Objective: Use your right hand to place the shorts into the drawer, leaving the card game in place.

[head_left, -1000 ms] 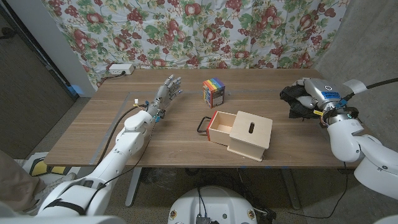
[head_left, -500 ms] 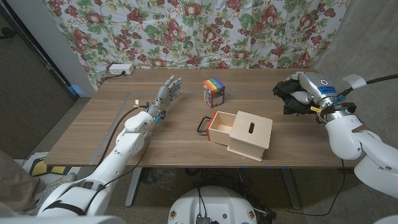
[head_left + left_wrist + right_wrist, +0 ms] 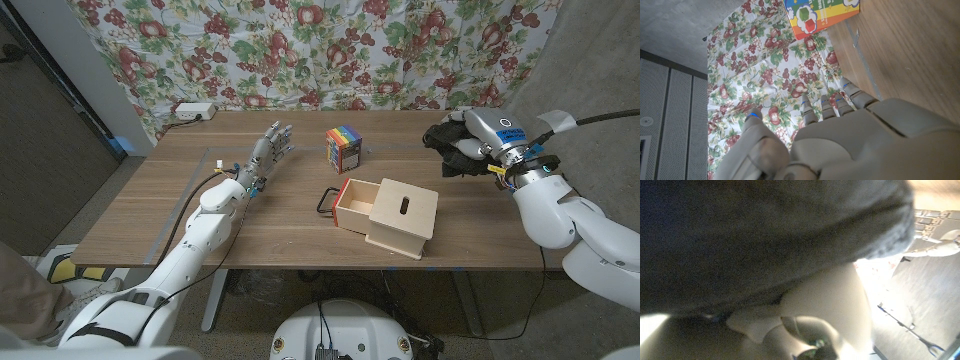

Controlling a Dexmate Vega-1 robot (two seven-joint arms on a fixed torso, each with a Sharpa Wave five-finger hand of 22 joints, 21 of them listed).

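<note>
Carrying the bunched black shorts (image 3: 446, 143), the right hand (image 3: 478, 140) has swung leftward above the desk (image 3: 150, 215). It grips them at about one o'clock from the wooden drawer (image 3: 354, 203), whose open end faces nine o'clock. Beside the card game (image 3: 343, 147), the left hand (image 3: 268, 153) waits with fingers spread, holding nothing.

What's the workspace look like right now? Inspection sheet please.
Surface: wooden table, tape line at its left.
Job's things: dark shorts bunched in the right hand; wooden drawer pulled partly open, black handle; card game upright behind it.
Clutter: white power strip at the far left corner.
Hands: right hand grips the shorts; left hand holds nothing, fingers apart.
Cables: black cable along the left arm.
Surroundings: floral cloth behind the table.
</note>
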